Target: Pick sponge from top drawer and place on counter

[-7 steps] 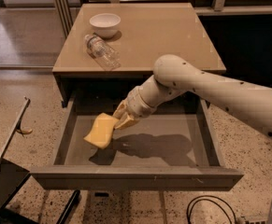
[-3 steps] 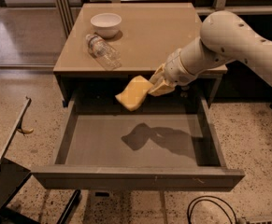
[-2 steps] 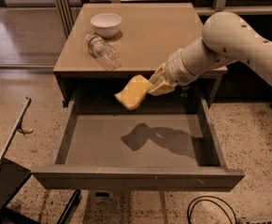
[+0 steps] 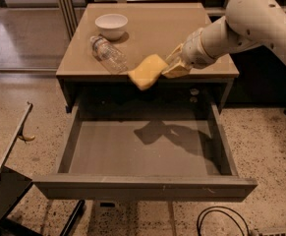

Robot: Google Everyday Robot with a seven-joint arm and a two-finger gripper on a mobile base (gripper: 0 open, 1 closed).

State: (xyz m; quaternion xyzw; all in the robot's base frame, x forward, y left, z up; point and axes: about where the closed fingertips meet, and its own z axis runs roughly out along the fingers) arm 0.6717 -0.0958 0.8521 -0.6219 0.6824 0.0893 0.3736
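my end effector point(image 4: 169, 69) clamped on one end of sponge point(image 4: 146, 71) | sponge in air at desk point(image 4: 157, 28) front edge, above open drawer point(image 4: 108, 156) | I carry it high to clear the edge; bare desk beside bottle point(image 4: 108, 54) looks free

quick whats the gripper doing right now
Gripper: shut on the sponge, holding it up at the front edge of the counter, above the open top drawer.

Over counter point(image 4: 152, 28) front: sponge point(image 4: 146, 71), gripper point(image 4: 170, 66); drawer point(image 4: 142, 187) below.
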